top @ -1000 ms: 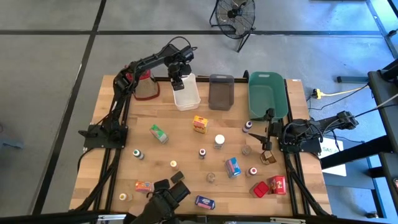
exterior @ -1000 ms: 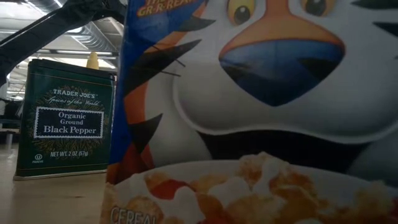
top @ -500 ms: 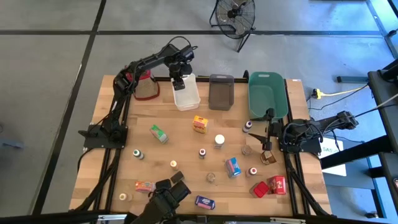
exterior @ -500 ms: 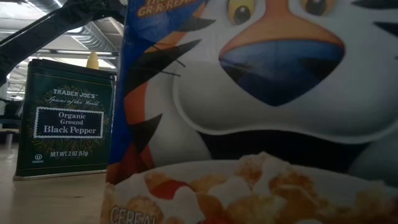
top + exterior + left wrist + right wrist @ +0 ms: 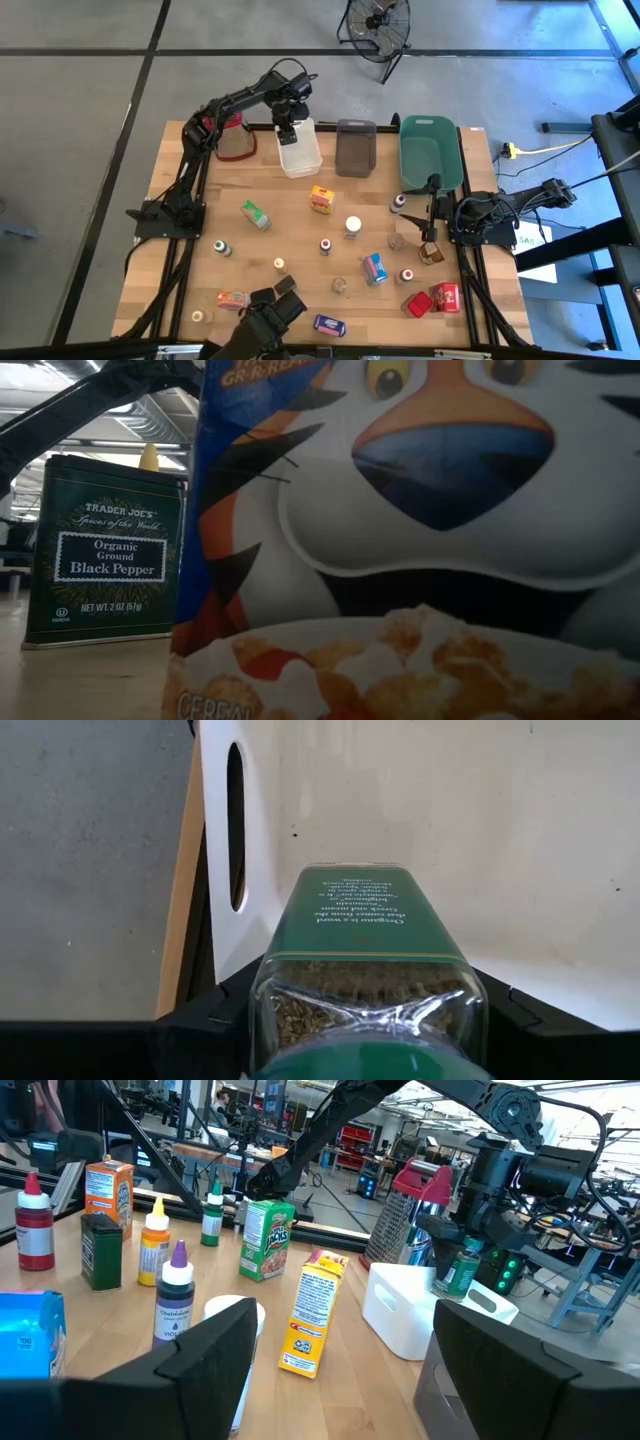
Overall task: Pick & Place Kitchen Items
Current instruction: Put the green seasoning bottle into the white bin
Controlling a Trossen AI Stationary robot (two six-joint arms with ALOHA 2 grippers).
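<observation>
The oregano jar (image 5: pixel 367 985) sits in my left claw (image 5: pixel 287 128), pinched across its clear body, green label facing the wrist camera. It hangs over the white tub (image 5: pixel 300 150) at the far edge of the desk (image 5: pixel 170 260); in the left wrist view the tub's wall and handle slot fill the background right behind the jar.

Handling notes on the jar: small, clear-walled and stiff, whether glass or plastic I cannot tell. Part full of dried herb, so I judge it light. The walls look smooth and likely slippery; the flat sides are the right place to hold it, which is where the fingers (image 5: pixel 200 1015) sit now. If it is glass, a drop from height could crack it, so I would lower it close to the tub floor before letting go.

The rest of the items lie scattered across the middle and near parts of the desk: a yellow box (image 5: pixel 321 199), a green box (image 5: pixel 255 214), a blue box (image 5: pixel 374 267), a red tin (image 5: pixel 446 294) and several little capped bottles. The boxes look like card, light and crushable, best taken across the narrow sides. The bottles are tall and tippy, best taken low on the body.

The grey tub (image 5: pixel 356 147) and green tub (image 5: pixel 428 152) stand in a row beside the white one, with a grater (image 5: pixel 236 140) on its other side.

The right claw (image 5: pixel 431 213) waits near the desk's right edge, spread wide and holding nothing, close to a purple-capped bottle (image 5: pixel 399 202).

The low view is blocked by a cereal box (image 5: pixel 420 540) and a black pepper tin (image 5: pixel 105 555).
</observation>
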